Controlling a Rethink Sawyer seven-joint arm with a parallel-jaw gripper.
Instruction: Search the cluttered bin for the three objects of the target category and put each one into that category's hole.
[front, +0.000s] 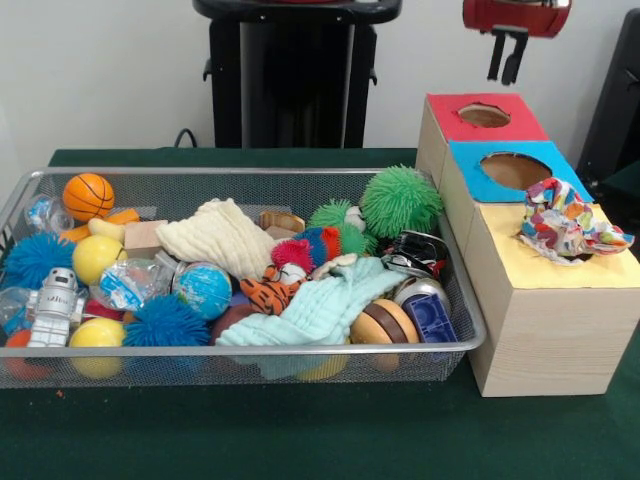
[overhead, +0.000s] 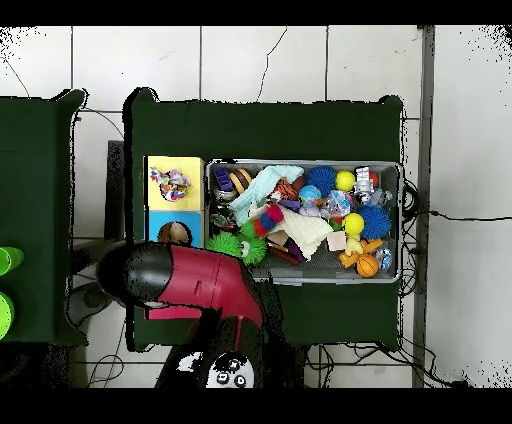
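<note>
The wire mesh bin (front: 250, 172) lies on the green table, full of toys, and also shows in the overhead view (overhead: 300, 163). One printed rag (front: 565, 222) lies bunched on the yellow top of the nearest wooden box (front: 600, 272), covering its hole. It also shows from overhead (overhead: 172, 184). No other printed rag shows plainly in the bin. My gripper (front: 508, 62) hangs high above the red-topped box, well behind the rag. It is empty, with its fingers slightly apart. From overhead the arm (overhead: 185, 280) hides it.
A blue-topped hole (front: 515, 170) and a red-topped hole (front: 484, 115) lie behind the yellow box. In the bin are a cream cloth (front: 215, 235), a mint-green cloth (front: 320, 310), a green spiky ball (front: 400, 200), a basketball (front: 88, 195) and a toy robot (front: 55, 305).
</note>
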